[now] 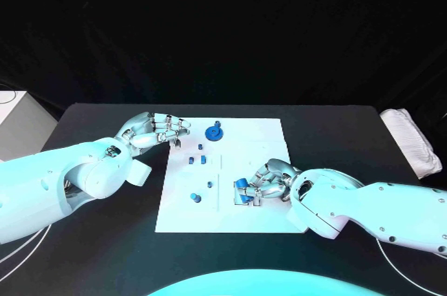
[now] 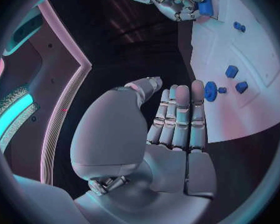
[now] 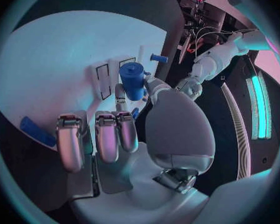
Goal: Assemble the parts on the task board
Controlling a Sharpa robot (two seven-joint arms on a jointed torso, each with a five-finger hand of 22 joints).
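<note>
The white task board (image 1: 244,209) lies in the middle of the black table. My right hand (image 1: 268,183) is over its near right part and pinches a blue cylindrical part (image 3: 132,80) between thumb and finger, just above rectangular recesses (image 3: 104,80) in the board. My left hand (image 1: 155,130) hovers at the board's far left corner, fingers stretched out with nothing in them (image 2: 177,119). A round blue part (image 1: 214,133) sits on the far side of the board. Small blue parts (image 1: 196,159) lie in the middle, and another (image 1: 195,196) nearer the left edge.
A flat blue piece (image 3: 37,131) lies on the board beside my right hand. A folded white cloth (image 1: 411,141) sits at the table's far right edge, and a pale box (image 1: 19,125) stands off the far left corner.
</note>
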